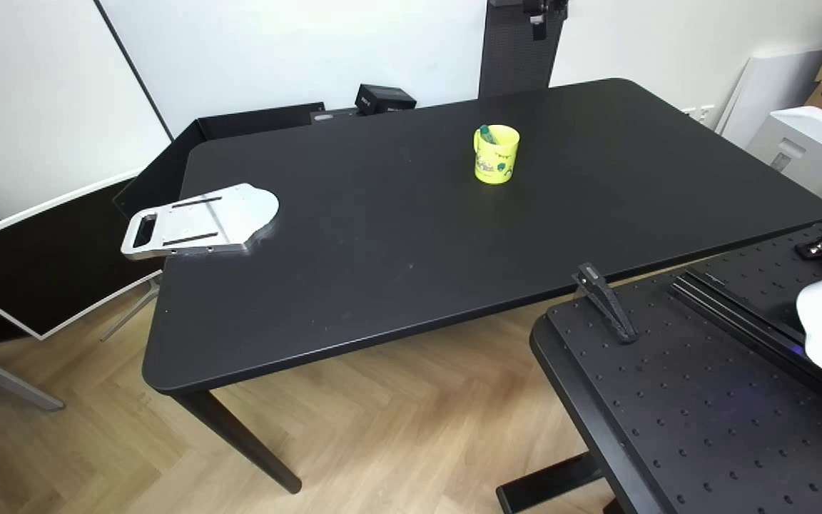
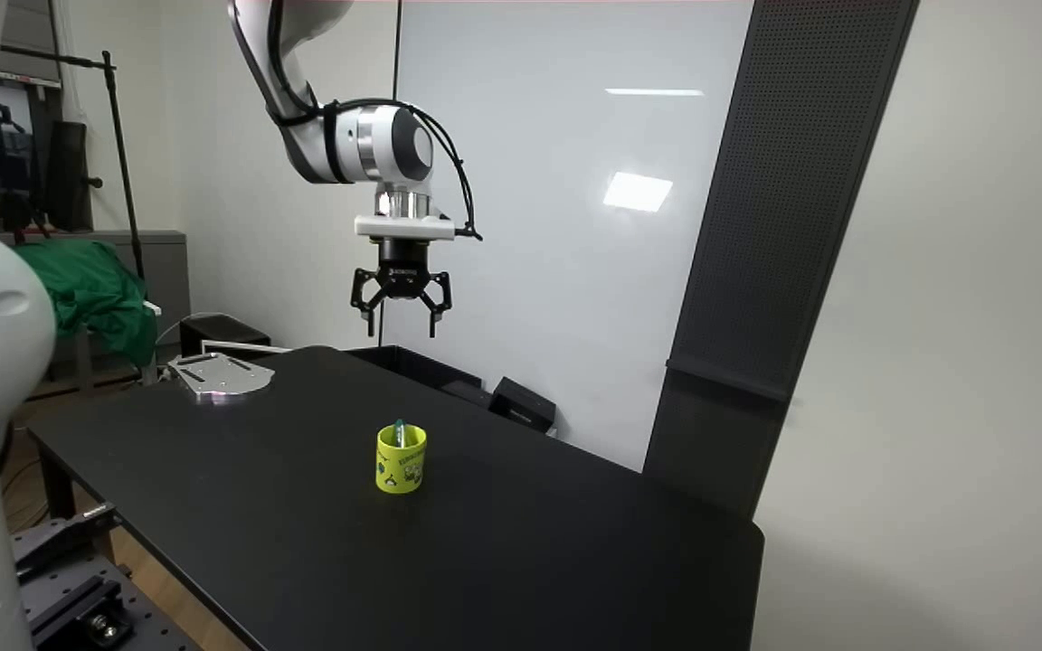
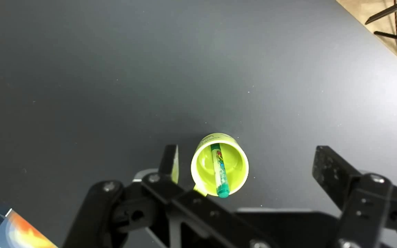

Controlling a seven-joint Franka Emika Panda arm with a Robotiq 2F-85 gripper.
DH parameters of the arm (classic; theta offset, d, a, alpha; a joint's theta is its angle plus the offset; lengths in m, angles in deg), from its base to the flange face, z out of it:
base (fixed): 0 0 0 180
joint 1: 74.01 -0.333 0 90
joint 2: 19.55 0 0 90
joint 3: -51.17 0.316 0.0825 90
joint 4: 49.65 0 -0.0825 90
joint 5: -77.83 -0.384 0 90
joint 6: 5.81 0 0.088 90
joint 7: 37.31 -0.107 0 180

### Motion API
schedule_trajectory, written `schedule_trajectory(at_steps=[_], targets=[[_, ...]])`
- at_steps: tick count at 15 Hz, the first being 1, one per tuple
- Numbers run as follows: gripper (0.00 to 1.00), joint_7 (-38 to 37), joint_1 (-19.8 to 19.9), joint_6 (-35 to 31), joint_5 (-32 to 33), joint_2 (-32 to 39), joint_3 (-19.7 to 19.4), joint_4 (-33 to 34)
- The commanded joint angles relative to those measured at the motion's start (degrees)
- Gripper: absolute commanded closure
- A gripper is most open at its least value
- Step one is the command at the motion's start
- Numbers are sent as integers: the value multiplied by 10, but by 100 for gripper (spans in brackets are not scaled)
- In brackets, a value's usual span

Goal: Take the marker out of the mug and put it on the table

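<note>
The yellow mug point(image 1: 496, 164) stands upright on the black table point(image 1: 382, 235); it also shows in an exterior view point(image 2: 400, 472) and in the wrist view point(image 3: 220, 137). The marker point(image 3: 220, 167), white-bodied with green ends, leans inside the mug. Its upper green end rests at the rim near the handle and sticks out slightly, also in both exterior views point(image 1: 486, 134) point(image 2: 400, 434). My gripper point(image 2: 402, 327) is open and empty, pointing down, well above the table. In the wrist view the mug lies between the fingers point(image 3: 247, 163), nearer the left one.
A silver metal plate point(image 1: 218, 218) lies at one end of the table, overhanging its edge. A perforated black surface point(image 1: 668, 400) adjoins the table. A black box point(image 2: 521, 405) and a whiteboard point(image 2: 566, 226) are beyond the table's far edge.
</note>
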Motion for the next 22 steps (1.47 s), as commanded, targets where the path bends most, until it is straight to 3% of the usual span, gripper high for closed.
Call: schedule_trajectory(at_steps=[1,7,16,22], targets=[[0,-3,0,2,8,20,1,19],[0,-15,-14,-11,31,83,1,78],[0,-21,-56,-29,74,229,-7,231],[0,-15,-59,-32,64,292,-6,262]])
